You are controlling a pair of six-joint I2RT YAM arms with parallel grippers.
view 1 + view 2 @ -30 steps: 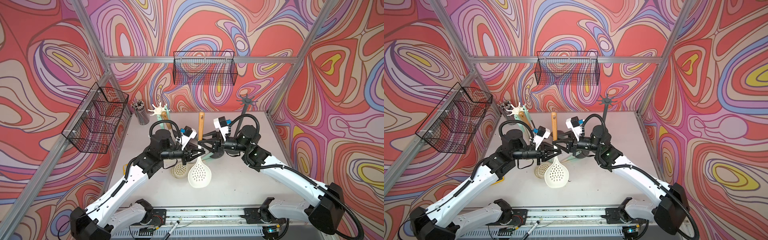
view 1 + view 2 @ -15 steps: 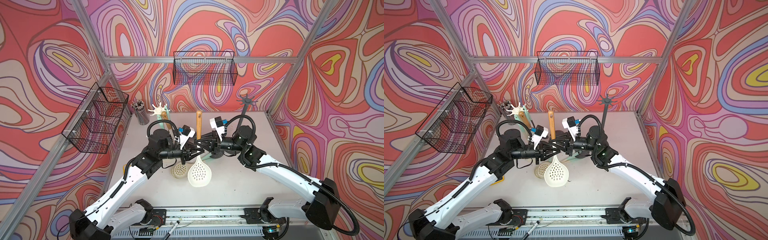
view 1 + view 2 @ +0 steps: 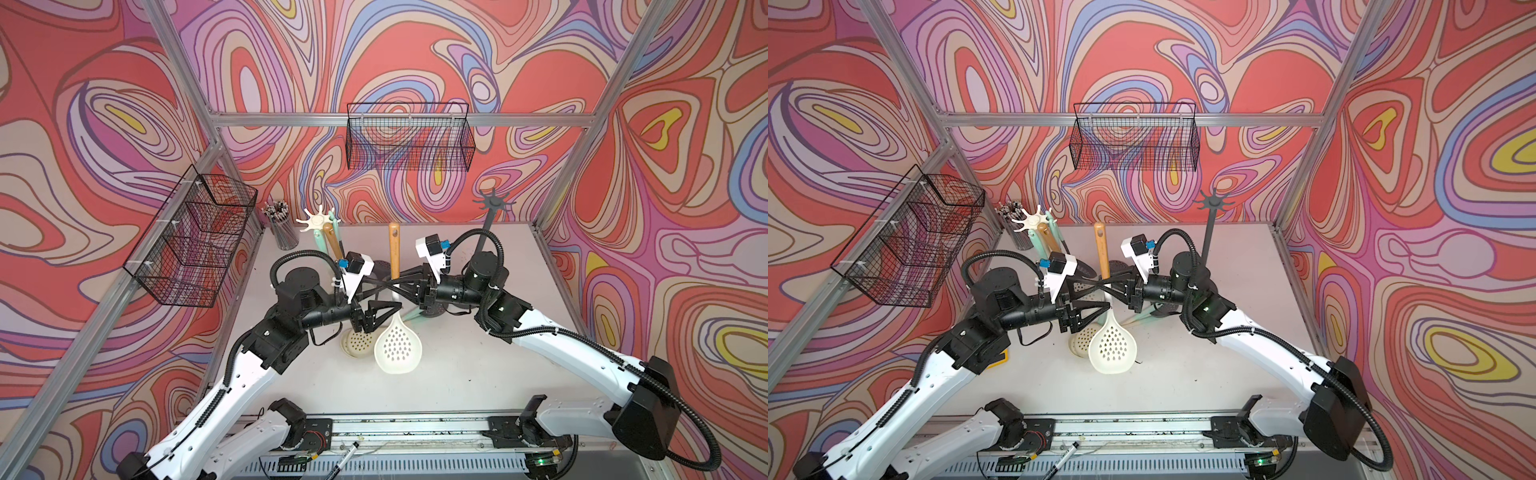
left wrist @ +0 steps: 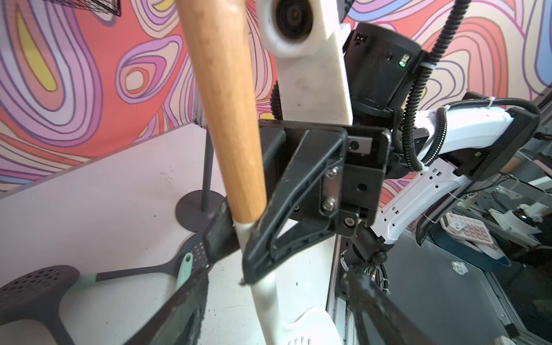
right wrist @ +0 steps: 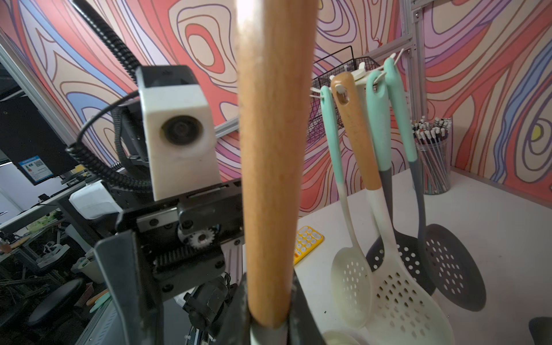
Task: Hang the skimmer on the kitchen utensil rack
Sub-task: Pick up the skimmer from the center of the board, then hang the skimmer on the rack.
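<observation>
The skimmer (image 3: pixel 398 348), a white perforated head on a wooden handle (image 3: pixel 1100 249), stands upright above the table's middle. My right gripper (image 5: pixel 268 328) is shut on it where the wood meets the white neck, seen in both top views (image 3: pixel 392 286). My left gripper (image 4: pixel 274 298) is open, its fingers (image 4: pixel 179 307) apart on either side of the white neck (image 4: pixel 263 295), just below the right one (image 3: pixel 1100 297). A white utensil rack (image 3: pixel 318 220) at the back left carries several hung utensils (image 5: pixel 355 134). A black rack (image 3: pixel 492 203) with bare hooks stands at the back right.
Wire baskets hang on the back wall (image 3: pixel 409 137) and the left wall (image 3: pixel 191 237). A pencil cup (image 3: pixel 284 226) stands beside the white rack. A dark slotted utensil (image 4: pixel 35 286) with a mint handle lies by the black rack's base (image 4: pixel 197 213). A yellow calculator (image 5: pixel 306 243) lies at the left.
My left gripper has opened and let go of the skimmer's neck. The right gripper closed on the skimmer a moment earlier and still holds it upright.
</observation>
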